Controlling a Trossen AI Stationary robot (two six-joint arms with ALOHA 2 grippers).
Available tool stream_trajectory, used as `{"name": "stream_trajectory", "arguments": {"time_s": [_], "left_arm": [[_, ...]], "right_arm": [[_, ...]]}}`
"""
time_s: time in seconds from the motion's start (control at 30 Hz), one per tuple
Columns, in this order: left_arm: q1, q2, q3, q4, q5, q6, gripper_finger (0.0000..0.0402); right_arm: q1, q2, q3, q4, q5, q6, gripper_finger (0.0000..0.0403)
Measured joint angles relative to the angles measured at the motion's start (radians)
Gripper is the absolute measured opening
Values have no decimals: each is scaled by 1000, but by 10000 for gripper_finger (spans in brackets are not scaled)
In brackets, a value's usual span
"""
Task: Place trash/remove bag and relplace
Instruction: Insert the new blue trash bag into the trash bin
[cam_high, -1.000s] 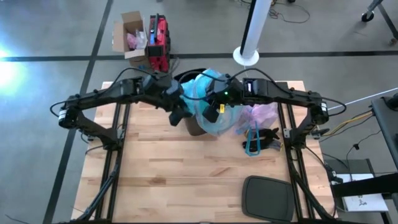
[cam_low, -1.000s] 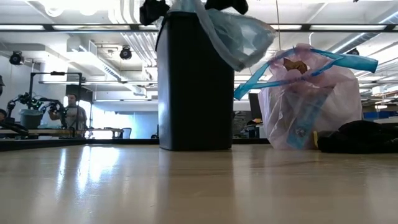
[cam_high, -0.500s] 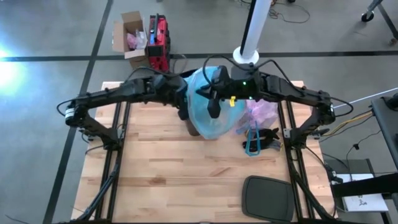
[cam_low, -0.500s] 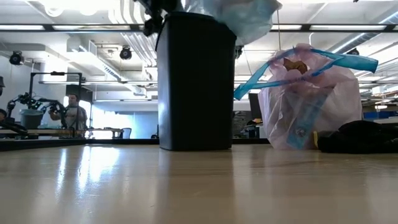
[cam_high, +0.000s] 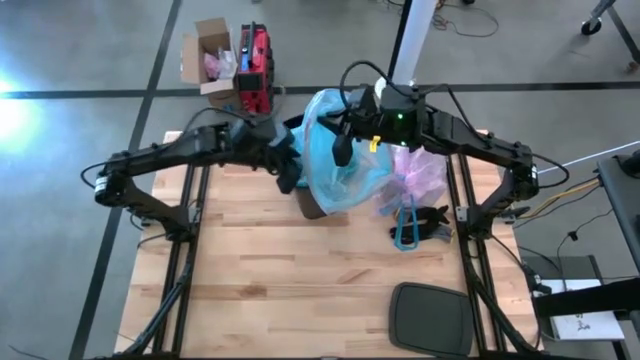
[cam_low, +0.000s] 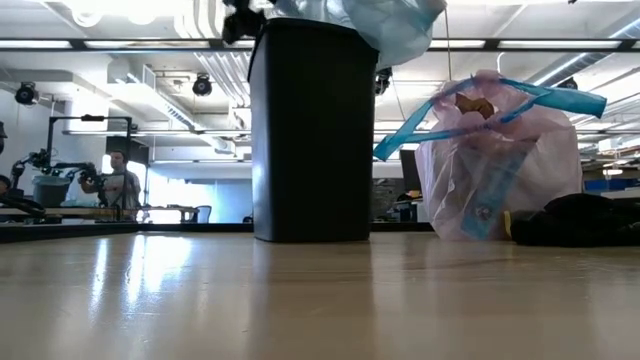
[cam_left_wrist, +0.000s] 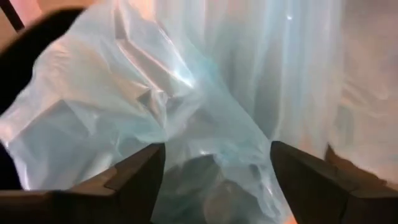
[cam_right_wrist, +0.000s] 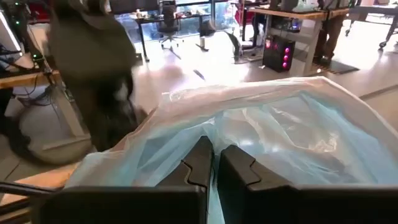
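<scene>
Right jaws (cam_right_wrist: 214, 163) pinch the light-blue bag (cam_high: 335, 165) over the bin (cam_low: 312, 130) — left jaws (cam_left_wrist: 214, 180) (beside it) gape.

Right gripper (cam_right_wrist: 214, 163): fingers pressed together, pinching the light-blue bag's edge.
Light-blue bag (cam_right_wrist: 292, 134): thin, translucent, crinkled, spread out ahead of the fingers.
Room beyond: desks (cam_right_wrist: 283, 12), an office chair (cam_right_wrist: 168, 15), shiny floor (cam_right_wrist: 186, 68).
Dark blurred shape (cam_right_wrist: 93, 68): unclear.

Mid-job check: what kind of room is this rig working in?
Likely a robotics lab or workshop: another robot arm rig on a bench with a person beside it, exposed ceiling ducts, and desks with equipment.
</scene>
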Motion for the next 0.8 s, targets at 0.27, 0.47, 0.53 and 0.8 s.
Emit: {"name": "stream_trajectory", "arguments": {"time_s": [0.27,0.47,0.53,0.8], "left_arm": [[-4,-81,0,-61,-165,45,307],[18,-94,0,24,-391,84,295],[30,-68,0,41,-399,96,285],[39,88,0,31,-399,150,250]], "right_arm": [[-13,3,0,-10,-55,12,2],[-14,0,2,-1,-103,4,2],[-14,0,2,17,-139,-5,2],[-22,0,2,59,-164,7,2]]}}
